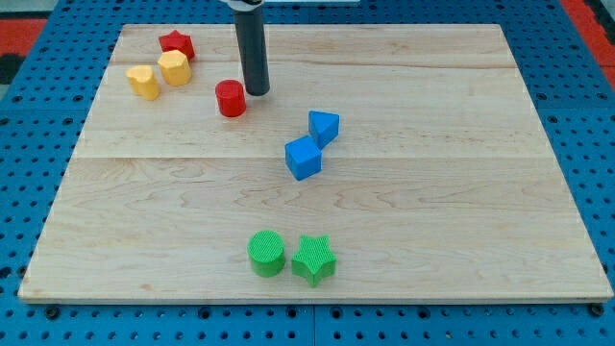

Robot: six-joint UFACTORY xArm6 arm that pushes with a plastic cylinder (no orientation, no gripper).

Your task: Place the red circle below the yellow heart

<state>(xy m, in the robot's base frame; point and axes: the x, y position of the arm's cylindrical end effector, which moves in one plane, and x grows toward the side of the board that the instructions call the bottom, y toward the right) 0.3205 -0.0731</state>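
Standing upright near the view's top, the dark round rod ends in the tip (257, 92), which rests on the pale wooden worktop (432, 211) just to the right of the red circle (231, 98), close beside it; whether they touch cannot be told. This tool is a plain rod with no jaws, so it neither opens nor closes and it grips nothing. The red circle is a short cylinder with a flat top. It lies to the right of and a little lower than the yellow heart (144, 82), not under it. Just beside the heart, toward the upper right, sits a second yellow block (174, 67) with a rounded, faceted form, and above that a red star (177, 43). Near the middle, a blue cube (303, 158) and a blue triangle (324, 127) stand close together. Toward the bottom, a green circle (266, 253) and a green star (313, 259) are side by side, both with fine ribbed tops. The worktop shows long grain lines and lies on a blue perforated base (29, 192).
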